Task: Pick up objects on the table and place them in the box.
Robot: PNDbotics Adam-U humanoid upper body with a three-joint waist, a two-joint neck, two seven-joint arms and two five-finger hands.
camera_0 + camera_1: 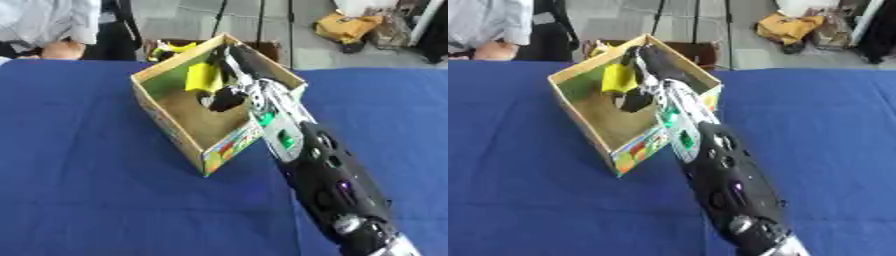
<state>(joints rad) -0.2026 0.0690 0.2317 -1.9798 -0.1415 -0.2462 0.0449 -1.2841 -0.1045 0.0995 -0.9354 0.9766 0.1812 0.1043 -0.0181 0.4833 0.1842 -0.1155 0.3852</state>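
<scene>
Right hand (229, 95), reaching into the open cardboard box (175, 127) on the blue-clothed bench (79, 190), clasps a yellow block-shaped object (203, 76): placement nearly done, release outstanding, no other objects visible on the cloth.

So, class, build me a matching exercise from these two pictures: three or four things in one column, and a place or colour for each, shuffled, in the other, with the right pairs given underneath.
Column one:
1. open cardboard box with colourful printed sides
2. bright yellow object
3. robot's black and silver right hand
4. blue tablecloth

Column two:
A. covers the whole table
B. reaches down into the box
C. stands on the cloth, top open
D. inside the box, at the hand's fingers

Pairs: 1-C, 2-D, 3-B, 4-A
</scene>
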